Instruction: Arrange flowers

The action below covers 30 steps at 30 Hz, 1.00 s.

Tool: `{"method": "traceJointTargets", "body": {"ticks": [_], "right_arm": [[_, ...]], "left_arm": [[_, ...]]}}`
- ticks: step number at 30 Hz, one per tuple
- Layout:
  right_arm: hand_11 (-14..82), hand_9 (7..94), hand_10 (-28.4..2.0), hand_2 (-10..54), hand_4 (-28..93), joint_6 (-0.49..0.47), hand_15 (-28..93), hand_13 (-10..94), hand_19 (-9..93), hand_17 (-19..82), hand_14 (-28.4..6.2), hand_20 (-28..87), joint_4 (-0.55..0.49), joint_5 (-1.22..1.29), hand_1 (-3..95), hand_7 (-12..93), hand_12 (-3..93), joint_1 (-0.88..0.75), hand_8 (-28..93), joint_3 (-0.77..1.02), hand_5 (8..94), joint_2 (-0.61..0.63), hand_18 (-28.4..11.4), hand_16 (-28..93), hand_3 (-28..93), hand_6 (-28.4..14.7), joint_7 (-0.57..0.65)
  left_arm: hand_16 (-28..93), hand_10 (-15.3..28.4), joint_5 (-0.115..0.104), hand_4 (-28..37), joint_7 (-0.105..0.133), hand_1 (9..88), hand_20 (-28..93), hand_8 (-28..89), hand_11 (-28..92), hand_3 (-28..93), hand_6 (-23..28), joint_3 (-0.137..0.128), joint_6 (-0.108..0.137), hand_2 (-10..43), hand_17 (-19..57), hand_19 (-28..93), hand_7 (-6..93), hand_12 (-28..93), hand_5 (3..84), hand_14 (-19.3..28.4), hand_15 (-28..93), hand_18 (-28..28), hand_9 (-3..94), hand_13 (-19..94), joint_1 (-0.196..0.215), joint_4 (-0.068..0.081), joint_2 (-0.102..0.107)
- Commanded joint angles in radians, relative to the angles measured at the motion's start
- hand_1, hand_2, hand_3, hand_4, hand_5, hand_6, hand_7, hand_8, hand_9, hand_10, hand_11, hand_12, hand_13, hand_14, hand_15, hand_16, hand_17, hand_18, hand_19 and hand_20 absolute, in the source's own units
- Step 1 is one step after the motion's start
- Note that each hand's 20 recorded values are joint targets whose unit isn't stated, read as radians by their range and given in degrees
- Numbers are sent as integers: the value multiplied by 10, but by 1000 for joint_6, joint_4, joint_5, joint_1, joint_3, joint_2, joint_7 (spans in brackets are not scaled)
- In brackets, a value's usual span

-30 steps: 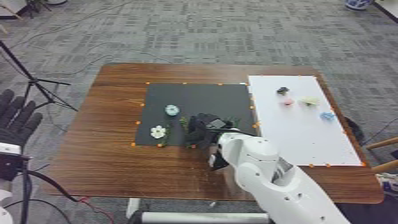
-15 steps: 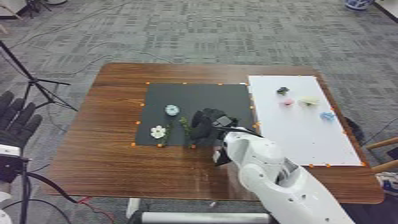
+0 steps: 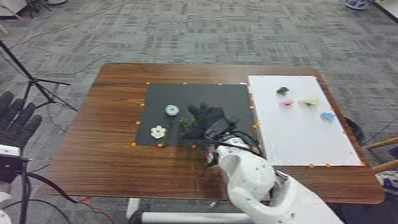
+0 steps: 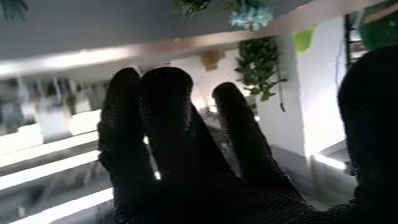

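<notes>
Black fabric covered the robot's right hand (image 3: 210, 118), which was over the right part of a black rectangular mat (image 3: 204, 94) on the brown wooden table (image 3: 93, 165). Its fingers were extended and a little apart; in the right wrist view, the hand (image 4: 222, 197) had straight fingers, with the thumb standing clear of them and nothing gripped between. It did not touch the mat.

To its left on the mat were a pale blue round flower (image 3: 171, 110) and, closer to the robot, a white-petalled flower (image 3: 158, 132) with a green stem. A thin green leafy stem (image 3: 185, 123) was just beside the hand.

The white rectangular board (image 3: 298, 142) on the right held a small dark bloom (image 3: 282, 91), a pink one (image 3: 287, 102), a cream one (image 3: 308, 101) and a bright blue one (image 3: 328, 116) near its right edge.

The black-gloved left hand (image 3: 16, 122) was off the table's left side, fingers straight.
</notes>
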Motion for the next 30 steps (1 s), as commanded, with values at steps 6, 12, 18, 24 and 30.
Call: {"method": "traceJointTargets", "body": {"ticks": [6, 12, 18, 24, 30], "right_arm": [[60, 315, -283, -95, -283, -12, 818, 585, 825, 289, -189, 322, 73, -127, 283, 37, 126, 43, -73, -95, 325, -29, -284, 222, 696, -145, 40], [43, 286, -284, -95, -283, -23, 834, 569, 826, 285, -201, 346, 99, -158, 303, 25, 125, 72, -72, -138, 294, -36, -284, 225, 702, -149, 37], [39, 273, -284, -95, -282, -49, 844, 558, 819, 281, -201, 373, 116, -175, 354, 18, 126, 86, -71, -150, 277, -43, -284, 221, 773, -150, 31], [40, 265, -284, -95, -282, -85, 847, 555, 815, 280, -196, 385, 111, -173, 415, 25, 124, 91, -74, -150, 274, -32, -284, 217, 817, -148, 28], [44, 254, -284, -95, -283, -130, 845, 542, 813, 275, -195, 397, 102, -170, 434, 38, 122, 88, -84, -146, 256, -29, -284, 211, 849, -142, 23]], "left_arm": [[-22, 120, 2, -283, -5, 222, 92, -66, 97, 653, 70, 5, 0, 188, -46, 168, 65, 117, 349, 119, 177, 86, 296, 190, -7, -1, -3], [-22, 120, 7, -283, -13, 222, 91, -67, 97, 654, 71, 10, 1, 187, -46, 168, 65, 117, 350, 119, 179, 86, 296, 191, -16, 0, -6], [-23, 122, 6, -283, -12, 223, 91, -66, 98, 650, 71, 11, -2, 188, -46, 169, 65, 117, 351, 121, 183, 87, 296, 190, -16, 0, -5], [-25, 121, -5, -283, -5, 220, 90, -67, 97, 652, 72, -1, -11, 188, -46, 169, 65, 117, 351, 121, 183, 87, 296, 190, -1, -7, -7], [-25, 123, -12, -283, 1, 221, 90, -65, 97, 656, 72, -1, -21, 181, -47, 170, 63, 118, 350, 121, 182, 88, 296, 190, 7, -9, -2]]}}
